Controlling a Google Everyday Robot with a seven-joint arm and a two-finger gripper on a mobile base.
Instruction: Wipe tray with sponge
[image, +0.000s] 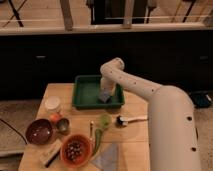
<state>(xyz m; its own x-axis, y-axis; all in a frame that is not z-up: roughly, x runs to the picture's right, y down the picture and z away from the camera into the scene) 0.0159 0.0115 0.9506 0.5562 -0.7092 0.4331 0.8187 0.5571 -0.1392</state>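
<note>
Over the far side of the wooden table (130, 132) we see the white robot arm (150, 95) reach from the lower right, bend at a rounded elbow and drop straight down into the dark green rectangular plastic tray (86, 91). At its end the gripper (105, 93) sits low over the tray's right half, directly above the small bluish-grey rectangular sponge (104, 97), which lies on the tray floor near the front rim; the claw is shut, but we cannot tell whether it grips the sponge. Nearer the camera we note a dark brown round bowl (40, 131), a small metal cup (63, 125) beside it, and an orange round bowl (75, 149) holding a heap of dark, small pieces. A white lidded round tub (52, 104) stands left of the tray, and a flat grey-blue cloth (107, 158) lies at the table's front edge.
</note>
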